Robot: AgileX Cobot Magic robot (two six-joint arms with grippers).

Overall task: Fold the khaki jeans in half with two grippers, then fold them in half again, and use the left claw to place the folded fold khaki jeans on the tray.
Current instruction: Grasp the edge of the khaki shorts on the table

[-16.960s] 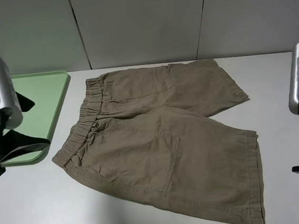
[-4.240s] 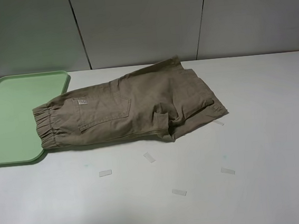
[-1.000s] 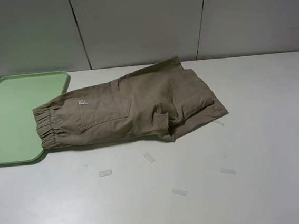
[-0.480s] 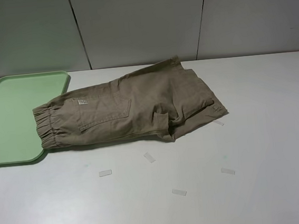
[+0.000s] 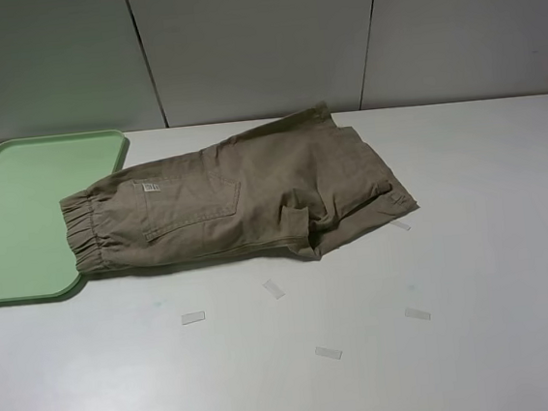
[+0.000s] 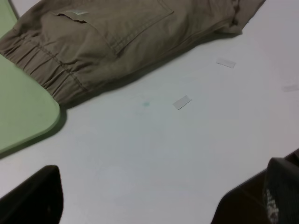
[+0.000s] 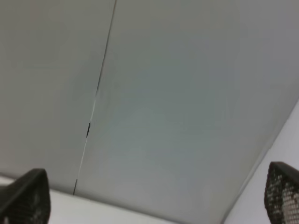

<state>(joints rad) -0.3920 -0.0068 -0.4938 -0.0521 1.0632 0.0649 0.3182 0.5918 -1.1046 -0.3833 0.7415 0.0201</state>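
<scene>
Because the khaki jeans [image 5: 230,205] are lying folded once toward the tabletop's [image 5: 475,274] far-left corner, waistband [image 5: 87,231] against the tray [image 5: 18,216] and one hem [image 5: 300,224] bunching at the other end, a second fold is risking coming out crooked or slipping apart. The left claw [image 6: 156,198] and right gripper [image 7: 154,196] are both gaping wide, holding and touching nothing.

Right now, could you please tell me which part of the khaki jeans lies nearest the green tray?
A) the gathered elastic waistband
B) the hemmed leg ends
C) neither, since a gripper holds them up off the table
A: the khaki jeans lie flat on the table with their gathered waistband at the edge of the tray, while the leg hems point away from it.
</scene>
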